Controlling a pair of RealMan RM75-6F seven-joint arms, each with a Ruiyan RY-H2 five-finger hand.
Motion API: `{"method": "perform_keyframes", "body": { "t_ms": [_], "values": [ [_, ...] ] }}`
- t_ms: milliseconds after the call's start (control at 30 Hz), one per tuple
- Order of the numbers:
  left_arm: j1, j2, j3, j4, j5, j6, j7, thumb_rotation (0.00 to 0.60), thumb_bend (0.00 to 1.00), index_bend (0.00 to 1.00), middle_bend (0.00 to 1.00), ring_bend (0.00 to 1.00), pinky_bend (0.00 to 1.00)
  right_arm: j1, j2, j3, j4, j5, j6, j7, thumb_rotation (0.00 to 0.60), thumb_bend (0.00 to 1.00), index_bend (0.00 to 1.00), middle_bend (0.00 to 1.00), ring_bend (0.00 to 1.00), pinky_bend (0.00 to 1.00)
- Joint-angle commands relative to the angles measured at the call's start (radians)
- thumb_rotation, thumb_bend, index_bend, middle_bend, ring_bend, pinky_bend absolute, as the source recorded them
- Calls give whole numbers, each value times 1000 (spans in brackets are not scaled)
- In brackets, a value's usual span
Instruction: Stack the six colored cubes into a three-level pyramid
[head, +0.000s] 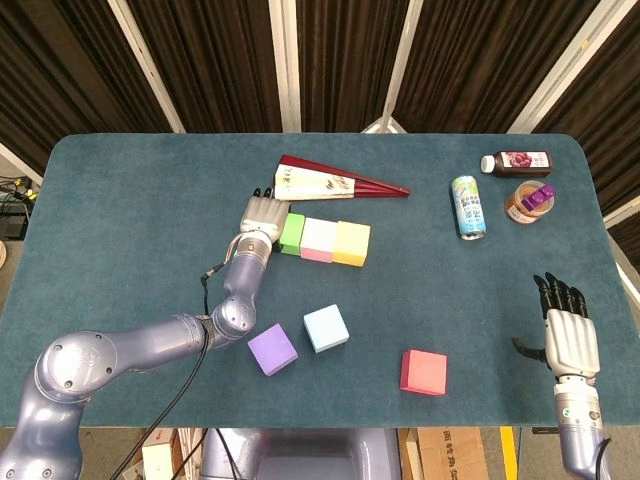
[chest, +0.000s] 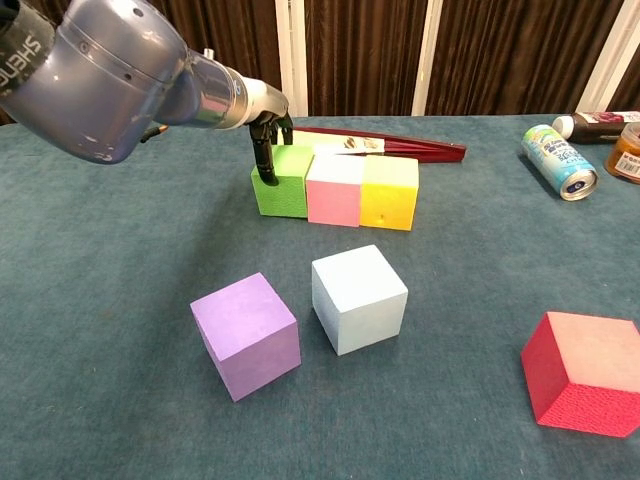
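Note:
Green cube, pink cube and yellow cube form a tight row mid-table. My left hand presses its downward-pointing fingers against the green cube's left side without gripping it. Nearer the front lie a purple cube, a light blue cube and a red cube, each apart from the others. At the front right edge my right hand is empty, its fingers straight and spread.
A folded red fan lies just behind the cube row. At the back right are a lying drink can, a dark bottle and an orange jar with a purple lid.

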Motion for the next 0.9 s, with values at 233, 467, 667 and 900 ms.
{"method": "perform_keyframes", "body": {
  "t_ms": [233, 467, 667, 900],
  "values": [
    [-2, -4, -3, 1, -5, 3, 9, 600, 356, 244, 207, 0, 2, 0, 1, 1, 0, 1, 0, 3, 600, 198, 17, 24, 0, 0],
    [-4, -3, -6, -3, -20, 6, 25, 600, 356, 199, 153, 0, 0, 0, 1, 0, -1, 0, -1, 1, 600, 198, 17, 24, 0, 0],
    [-7, 4, -7, -17, -36, 5, 44, 600, 356, 148, 117, 0, 0, 0, 1, 0, -3, 3, 0, -2, 600, 199, 17, 24, 0, 0],
    [-6, 30, -12, -60, -37, 12, 46, 600, 356, 51, 59, 0, 0, -1, 2, 1, -2, 3, 1, -2, 600, 199, 17, 24, 0, 0]
  ]
}}
